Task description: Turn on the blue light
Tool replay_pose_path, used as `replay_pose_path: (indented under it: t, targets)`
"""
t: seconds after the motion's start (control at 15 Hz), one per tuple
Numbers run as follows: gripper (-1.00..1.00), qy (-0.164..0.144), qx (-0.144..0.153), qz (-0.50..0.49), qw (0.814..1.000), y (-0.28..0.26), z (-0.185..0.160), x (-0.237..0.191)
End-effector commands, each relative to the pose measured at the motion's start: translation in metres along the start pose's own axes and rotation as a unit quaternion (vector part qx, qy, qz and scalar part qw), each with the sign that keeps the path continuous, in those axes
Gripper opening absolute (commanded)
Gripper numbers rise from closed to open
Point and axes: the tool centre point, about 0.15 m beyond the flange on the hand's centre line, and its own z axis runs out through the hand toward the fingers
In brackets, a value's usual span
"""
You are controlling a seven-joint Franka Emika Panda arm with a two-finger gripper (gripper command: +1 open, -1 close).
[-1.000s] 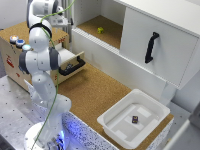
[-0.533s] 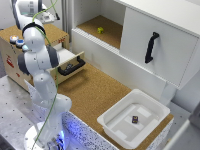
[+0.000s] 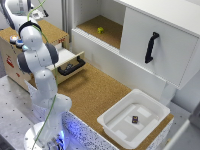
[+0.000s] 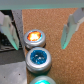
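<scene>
Blue light lies beneath the wide-spread claw, beside a glowing orange button

A brown cork-covered tabletop carries a white rectangular plastic bin near its front corner. A wooden box top bears an orange-lit round button, the blue light beside it, and a teal round button

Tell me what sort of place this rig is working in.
Likely a lab mock-up of a kitchen counter: a cork-topped worktop, white cabinets with a black door handle, a white plastic tub, and round push-button lamps, one blue.
</scene>
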Motion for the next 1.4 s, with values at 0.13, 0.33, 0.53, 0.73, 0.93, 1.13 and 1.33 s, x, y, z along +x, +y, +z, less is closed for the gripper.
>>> replay_pose_path:
  t: [0.13,0.33,0.53,0.73,0.93,1.13,1.33]
  targets:
    - [-1.0,-0.075,-0.02,0.025,0.997,0.001,0.008,0.035]
    - [-1.0,-0.078,-0.023,0.032,0.996,0.003,0.012,0.035]
    - [-1.0,-0.077,-0.025,0.04,0.996,0.001,0.022,0.035]
    - [-1.0,-0.08,-0.035,0.045,0.995,-0.003,0.041,0.039]
    - [-1.0,-0.084,-0.038,0.041,0.995,-0.007,0.053,0.039]
    - [-1.0,-0.089,-0.031,0.043,0.995,-0.011,0.065,0.035]
    - [-1.0,-0.1,-0.031,0.043,0.994,-0.017,0.077,0.032]
